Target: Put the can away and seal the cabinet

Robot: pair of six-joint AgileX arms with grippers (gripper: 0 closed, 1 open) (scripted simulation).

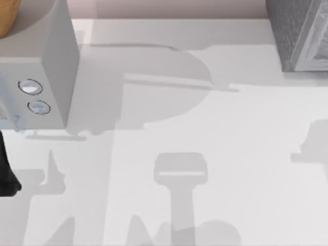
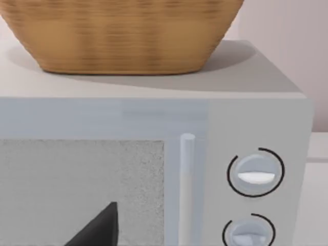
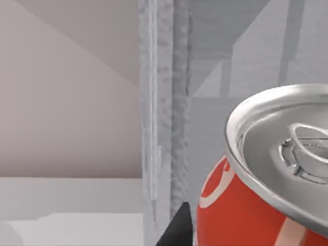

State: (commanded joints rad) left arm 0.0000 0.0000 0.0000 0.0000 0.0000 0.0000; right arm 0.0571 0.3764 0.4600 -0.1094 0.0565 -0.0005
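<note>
The can looms close in the right wrist view, with a red body, white lettering and a silver top with a pull tab. My right gripper is shut on it, and one dark finger shows against its side. Just behind the can stands the grey cabinet, its front edge upright and its inside open beyond. The top view has the cabinet's corner at the far right. My left arm rests at the table's left edge, and one of its dark fingertips faces the microwave.
A grey microwave with two round knobs stands at the far left, and a wicker basket sits on top of it. Its door handle runs upright beside the knobs. The white table spreads between microwave and cabinet.
</note>
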